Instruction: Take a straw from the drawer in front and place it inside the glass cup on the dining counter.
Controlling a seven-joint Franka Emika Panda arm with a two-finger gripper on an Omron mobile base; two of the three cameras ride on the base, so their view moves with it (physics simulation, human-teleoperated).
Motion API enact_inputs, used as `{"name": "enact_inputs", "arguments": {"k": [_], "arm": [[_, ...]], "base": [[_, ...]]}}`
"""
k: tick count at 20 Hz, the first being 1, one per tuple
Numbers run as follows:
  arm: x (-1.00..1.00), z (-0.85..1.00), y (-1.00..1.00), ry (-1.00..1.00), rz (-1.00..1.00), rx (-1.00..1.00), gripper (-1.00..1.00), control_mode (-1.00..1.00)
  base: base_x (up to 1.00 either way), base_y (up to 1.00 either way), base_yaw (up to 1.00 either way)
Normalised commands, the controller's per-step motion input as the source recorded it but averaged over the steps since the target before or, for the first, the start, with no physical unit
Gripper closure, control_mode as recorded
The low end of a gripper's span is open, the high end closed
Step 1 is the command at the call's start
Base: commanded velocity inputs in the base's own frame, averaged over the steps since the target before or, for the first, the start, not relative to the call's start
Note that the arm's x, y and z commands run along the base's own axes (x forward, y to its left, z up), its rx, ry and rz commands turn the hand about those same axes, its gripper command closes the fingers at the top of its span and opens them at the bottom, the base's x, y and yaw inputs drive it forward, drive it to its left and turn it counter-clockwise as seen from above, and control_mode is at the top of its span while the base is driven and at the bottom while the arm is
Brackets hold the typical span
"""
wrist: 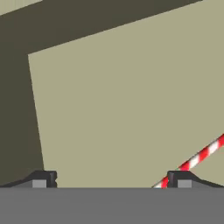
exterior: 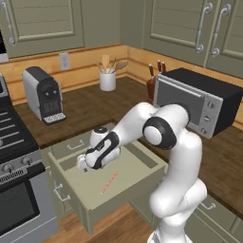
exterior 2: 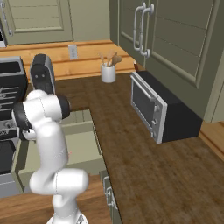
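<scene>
Now reaching for the straw (wrist: 197,158) — pincer (wrist: 111,179) spread wide, low in the open drawer (exterior: 134,163), straw beside one fingertip. Next: shift across to straddle it, then pinch.

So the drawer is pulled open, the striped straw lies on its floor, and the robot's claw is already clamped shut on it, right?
Not quite. In the hand view the gripper is open, the straw lying loose on the floor of the open drawer, not gripped.
</scene>
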Motion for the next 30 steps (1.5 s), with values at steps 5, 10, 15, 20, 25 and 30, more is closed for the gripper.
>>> {"name": "enact_inputs", "arguments": {"k": [5,10,15,20,25,30], "arm": [[0.17,0.06,-0.90,0.00,-0.31,-0.05,-1.00,-1.00],[0.18,-0.15,-0.56,0.00,-0.18,0.00,-1.00,-1.00],[0.00,-0.22,-0.22,0.00,-0.14,0.00,-1.00,-1.00],[0.00,-0.34,-0.22,0.00,-0.13,0.00,-1.00,-1.00],[0.00,-0.29,-0.04,0.00,-0.12,0.00,-1.00,-1.00],[0.05,-0.17,0.00,0.00,-0.09,0.00,-1.00,-1.00]], "base": [[0.00,0.00,0.00],[0.00,0.00,0.00],[0.00,0.00,0.00],[0.00,0.00,0.00],[0.00,0.00,0.00],[0.00,0.00,0.00]]}}
